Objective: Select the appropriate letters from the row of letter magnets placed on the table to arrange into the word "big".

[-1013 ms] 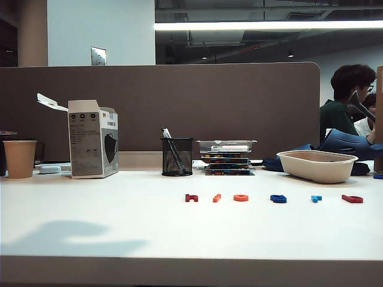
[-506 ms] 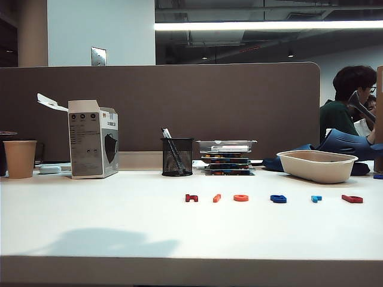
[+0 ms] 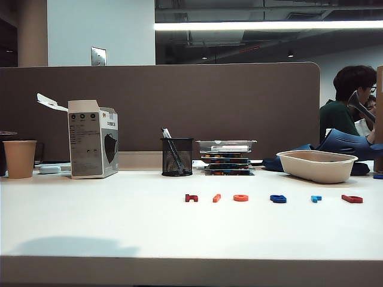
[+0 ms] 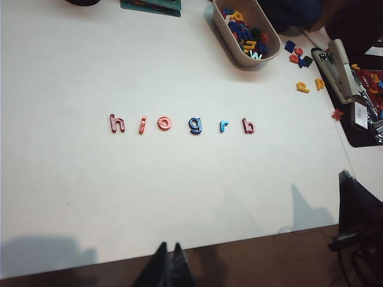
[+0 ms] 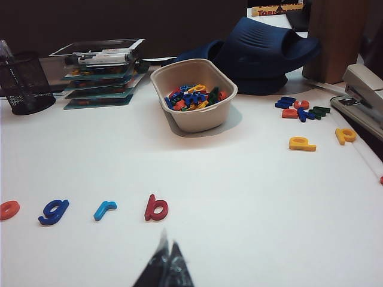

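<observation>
The row of letter magnets lies on the white table (image 3: 119, 209): dark red h (image 4: 117, 124), orange i (image 4: 142, 124), orange ring o (image 4: 164, 123), dark blue g (image 4: 195, 124), light blue r (image 4: 223, 125), bright red b (image 4: 248, 126). The exterior view shows the i (image 3: 216, 197), g (image 3: 278, 198) and b (image 3: 352, 198) but no gripper. My left gripper (image 4: 168, 246) is shut and empty, high over the table's front edge, well short of the row. My right gripper (image 5: 168, 242) is shut and empty, above the table's front right, well short of the row.
A beige tub (image 3: 317, 165) of spare letters stands behind the row's right end. A mesh pen cup (image 3: 177, 156), stacked trays (image 3: 227, 156), a white box (image 3: 93, 139) and a paper cup (image 3: 19, 158) line the back. Loose letters (image 5: 302, 143) and a stapler (image 5: 365, 89) lie at the right.
The shadow on the table's front left spread rightward, then drew back and shrank. The letters have not moved.
</observation>
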